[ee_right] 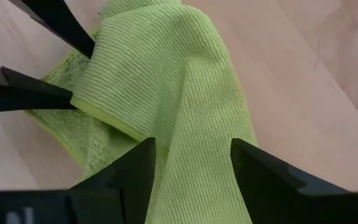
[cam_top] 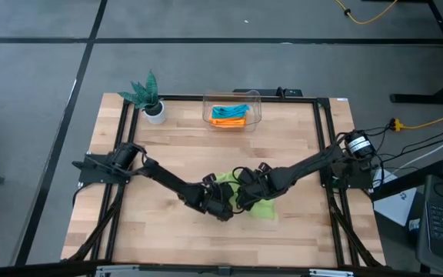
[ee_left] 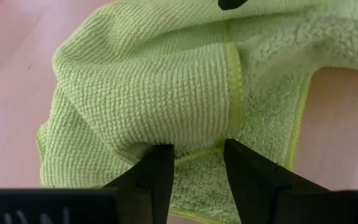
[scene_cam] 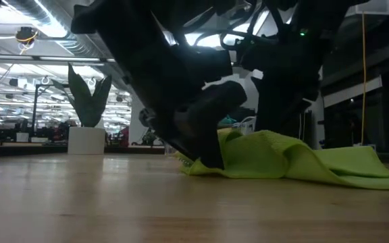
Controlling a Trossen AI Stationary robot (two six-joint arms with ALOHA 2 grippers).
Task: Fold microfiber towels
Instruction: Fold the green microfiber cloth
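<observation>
A lime green microfiber towel [cam_top: 263, 208] lies bunched on the wooden table near its middle. Both grippers meet over it. My left gripper [cam_top: 223, 209] comes from the left and my right gripper [cam_top: 246, 194] from the right, and each is part open at the towel. In the low view the towel [scene_cam: 296, 158] is heaped up under the grippers, and its far part lies flat on the table. Orange and teal towels [cam_top: 229, 115] sit in a clear box at the back. My left gripper has its two fingers part open at the hemmed edge of a fold of the towel. The fingers slant down from the table's left. That part is raised while the rest lies on the table. My right gripper is part open above a raised ridge of the towel [ee_right: 191, 134], with nothing gripped between its two fingers. It slants down from the table's right, close beside the left gripper's fingers [ee_right: 48, 93]. The cloth drapes slack down to the table.
A clear box [cam_top: 257, 101] stands at the middle of the far edge. A small green plant in a white pot [cam_top: 151, 100] stands at the far left. Bare wood lies to the near side and on both sides of the towel.
</observation>
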